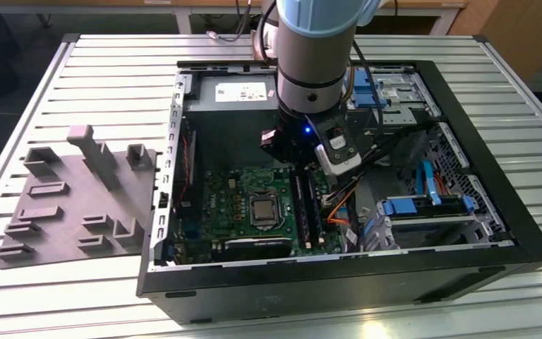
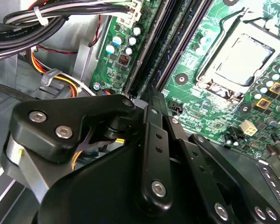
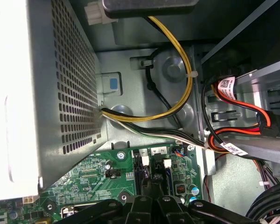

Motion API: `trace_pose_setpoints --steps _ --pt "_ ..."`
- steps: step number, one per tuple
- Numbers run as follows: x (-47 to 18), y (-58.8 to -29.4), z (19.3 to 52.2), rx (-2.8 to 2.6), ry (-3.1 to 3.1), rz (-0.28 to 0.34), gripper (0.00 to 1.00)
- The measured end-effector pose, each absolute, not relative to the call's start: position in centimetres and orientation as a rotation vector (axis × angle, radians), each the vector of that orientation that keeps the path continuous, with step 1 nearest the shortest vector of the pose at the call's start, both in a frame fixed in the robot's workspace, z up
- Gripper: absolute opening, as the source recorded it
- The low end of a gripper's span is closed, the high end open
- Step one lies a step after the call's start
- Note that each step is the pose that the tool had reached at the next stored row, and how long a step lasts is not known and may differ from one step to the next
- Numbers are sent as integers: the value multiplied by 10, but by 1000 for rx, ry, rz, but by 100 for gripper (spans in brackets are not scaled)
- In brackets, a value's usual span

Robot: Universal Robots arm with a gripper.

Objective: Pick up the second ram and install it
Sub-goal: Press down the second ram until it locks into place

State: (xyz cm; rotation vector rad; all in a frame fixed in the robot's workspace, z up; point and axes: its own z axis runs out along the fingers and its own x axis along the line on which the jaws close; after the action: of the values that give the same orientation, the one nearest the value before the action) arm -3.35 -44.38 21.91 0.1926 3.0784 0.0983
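My gripper [image 1: 296,167] is down inside the open computer case, just above the end of the long black memory slots [image 1: 305,206] on the green motherboard [image 1: 238,194]. In both wrist views the black fingers are drawn together to a narrow tip [image 2: 150,96] [image 3: 152,187], shut, with nothing seen between them. That tip sits over the slots' end by the white latches [image 3: 167,163]. Dark strips run away from the tip along the slots [image 2: 177,46]; I cannot tell the second ram apart from them.
A processor socket [image 2: 238,58] lies beside the slots. Bundled cables [image 3: 177,93] and the perforated power supply box [image 3: 60,84] crowd the case near the gripper. Blue drive brackets [image 1: 412,206] stand at the exterior view's right. A grey moulded holder [image 1: 73,198] lies outside the case at the left.
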Motion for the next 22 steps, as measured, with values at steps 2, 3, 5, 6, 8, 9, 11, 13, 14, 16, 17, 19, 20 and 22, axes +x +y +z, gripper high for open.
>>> trace_pose_setpoints --steps 2,3,5,6,8,9,11,13,14,16,17,19,20,22 --pt "-33 -444 219 193 3078 98 11" --pt "-33 -444 219 193 3078 99 11" --pt "-33 -444 218 193 3078 98 11" --pt "-33 -444 218 193 3078 98 11" --pt "-33 -444 218 193 3078 98 11" --pt "-33 -444 218 193 3078 98 11" --pt "-33 -444 217 193 3078 99 11" --pt "-33 -444 217 193 3078 98 11" --pt "-33 -444 217 193 3078 98 11" --pt "-33 -444 216 193 3078 98 11" --pt "-33 -444 216 193 3078 98 11" --pt "-33 -444 216 193 3078 98 11" --pt "-33 -444 216 193 3078 98 11" --pt "-33 -444 218 193 3078 101 11"
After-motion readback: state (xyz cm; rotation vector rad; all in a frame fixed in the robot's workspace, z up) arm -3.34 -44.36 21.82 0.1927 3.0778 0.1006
